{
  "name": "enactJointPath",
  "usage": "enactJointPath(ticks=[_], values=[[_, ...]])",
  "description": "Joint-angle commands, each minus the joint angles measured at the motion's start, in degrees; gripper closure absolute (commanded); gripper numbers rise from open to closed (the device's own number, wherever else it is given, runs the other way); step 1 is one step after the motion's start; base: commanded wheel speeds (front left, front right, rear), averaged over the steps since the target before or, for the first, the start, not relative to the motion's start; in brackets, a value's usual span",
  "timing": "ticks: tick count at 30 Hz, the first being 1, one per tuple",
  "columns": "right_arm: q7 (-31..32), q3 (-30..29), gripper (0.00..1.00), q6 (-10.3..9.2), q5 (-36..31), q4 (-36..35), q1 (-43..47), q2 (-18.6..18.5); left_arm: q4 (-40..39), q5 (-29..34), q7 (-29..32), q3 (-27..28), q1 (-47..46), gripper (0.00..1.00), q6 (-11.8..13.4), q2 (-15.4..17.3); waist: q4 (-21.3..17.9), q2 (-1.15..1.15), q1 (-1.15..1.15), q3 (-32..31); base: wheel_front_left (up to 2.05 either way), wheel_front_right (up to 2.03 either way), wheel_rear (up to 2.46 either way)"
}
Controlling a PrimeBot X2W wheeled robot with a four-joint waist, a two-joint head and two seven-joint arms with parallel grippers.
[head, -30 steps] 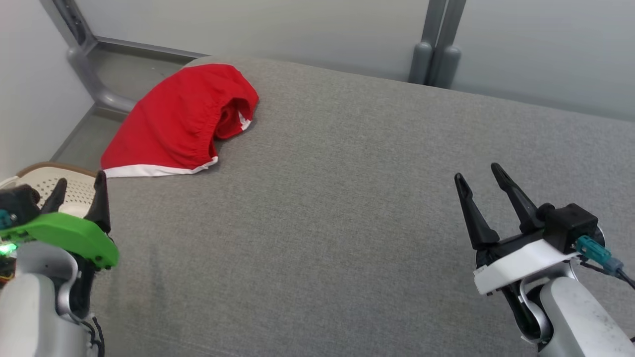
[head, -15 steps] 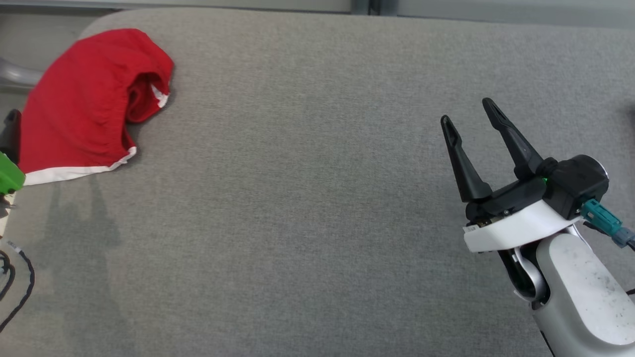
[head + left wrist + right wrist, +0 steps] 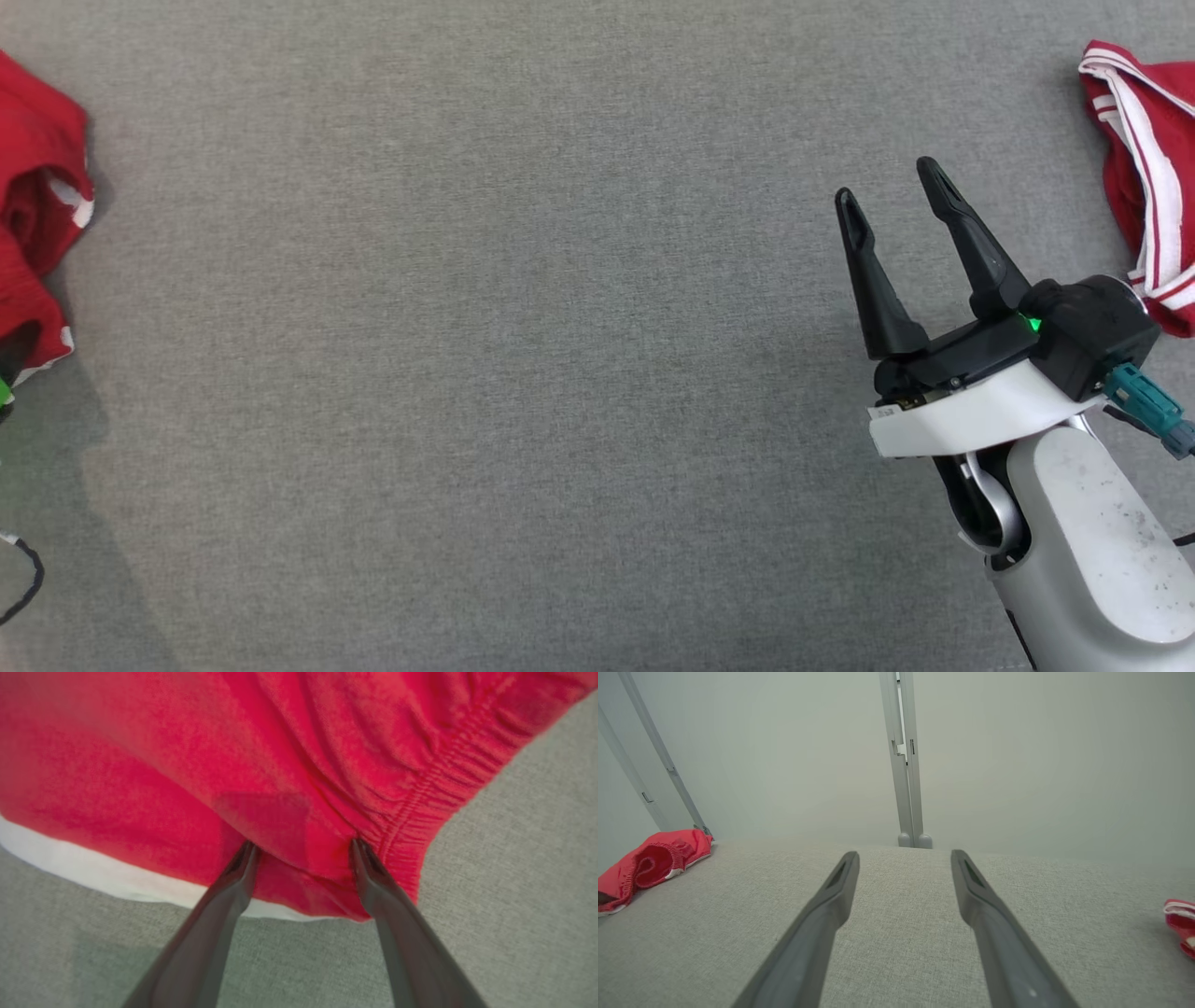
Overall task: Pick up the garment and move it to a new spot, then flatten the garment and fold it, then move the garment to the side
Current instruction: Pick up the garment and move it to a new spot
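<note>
The garment (image 3: 37, 215) is a red piece with a white hem and a gathered elastic band, bunched at the left edge of the head view on the grey fabric table (image 3: 485, 392). In the left wrist view the garment (image 3: 187, 756) lies close up. My left gripper (image 3: 303, 843) stands open over it, both fingertips against the red cloth near the hem and the elastic band. My right gripper (image 3: 886, 179) is open and empty above the table at the right. From the right wrist view, the garment (image 3: 649, 863) lies far to the left of my right gripper (image 3: 904, 853).
A second red garment with white stripes (image 3: 1144, 177) lies at the table's right edge, close beside my right gripper; it also shows as a red-and-white garment (image 3: 1181, 924) in the right wrist view. Pale wall panels and a grey post (image 3: 906, 765) stand behind the table. A black cable (image 3: 23, 588) hangs at the lower left.
The head camera has swung down and to the right, so the picture has shifted. The left gripper has gone from above the table down to the garment. The right gripper stays open.
</note>
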Motion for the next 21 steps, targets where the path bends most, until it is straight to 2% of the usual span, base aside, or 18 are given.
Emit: enactJointPath(ticks=[1,3,4,5,6,15,21], values=[[-0.2,-0.1,0.0,0.03,-0.4,-0.3,0.2,0.3,0.7,-1.1,1.9,-1.4,1.2,0.0,-0.1,-0.7,-1.9,0.0,-0.01,1.7,0.0,0.0,0.0],[-0.2,-0.1,0.0,0.03,-0.5,-0.3,0.1,0.4,0.7,-1.9,3.3,-2.7,1.4,0.26,-0.1,-0.7,-1.9,0.0,-0.01,1.7,0.0,0.0,0.0],[-0.2,-0.1,0.0,0.03,-0.5,-0.2,0.1,0.4,0.2,-2.3,3.0,-3.3,1.4,0.51,-0.1,-0.7,-1.8,0.0,-0.01,1.7,0.0,0.0,0.0],[-0.2,0.0,0.0,0.03,-0.5,0.0,0.1,0.4,-0.3,-2.6,2.0,-3.7,1.1,0.9,-0.1,-0.2,-1.7,0.0,-0.01,1.7,0.0,0.0,0.0],[-0.2,0.1,0.0,0.03,-0.5,0.1,0.1,0.5,-0.7,-2.8,1.4,-4.1,0.9,1.0,-0.1,0.1,-1.7,0.0,-0.01,1.7,0.0,0.0,0.0],[-0.2,1.0,0.0,0.03,0.7,1.9,1.4,1.6,-5.0,-3.1,-5.7,-9.7,-0.5,1.0,-0.1,4.9,-0.6,0.0,-0.01,-3.7,0.0,0.0,0.0],[-0.2,1.1,0.0,0.03,1.7,3.2,3.3,3.0,-10.6,-3.9,-6.9,-15.3,-1.5,1.0,-0.1,7.1,-0.8,0.0,-0.01,-9.9,0.0,0.0,0.0]])
